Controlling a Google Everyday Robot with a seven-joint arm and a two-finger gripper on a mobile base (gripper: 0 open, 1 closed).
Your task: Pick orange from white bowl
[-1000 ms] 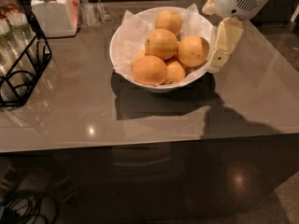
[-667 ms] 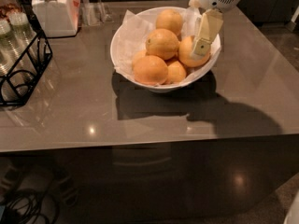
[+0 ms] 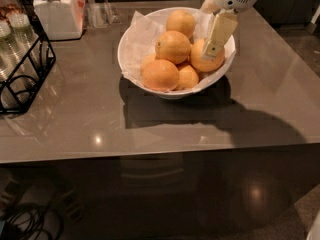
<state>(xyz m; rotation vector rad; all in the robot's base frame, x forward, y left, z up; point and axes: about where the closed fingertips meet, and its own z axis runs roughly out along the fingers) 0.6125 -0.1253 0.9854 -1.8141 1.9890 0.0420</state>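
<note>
Six oranges (image 3: pixel 172 46), perhaps, since some sit half hidden, in one white bowl (image 3: pixel 170 92); one gripper (image 3: pixel 214 46) above its right side; one wire rack (image 3: pixel 48 59).

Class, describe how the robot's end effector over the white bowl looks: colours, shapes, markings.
The end effector, over the right side of the white bowl, has a rounded white housing with a dark slotted vent and a flat, pale yellow blade. No cables show.

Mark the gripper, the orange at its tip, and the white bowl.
gripper (image 3: pixel 212 50): camera view, lower tip, at the bowl's right side.
orange (image 3: pixel 199 60): camera view, bare skin left of the gripper.
white bowl (image 3: pixel 170 92): camera view, front outer wall.
</note>
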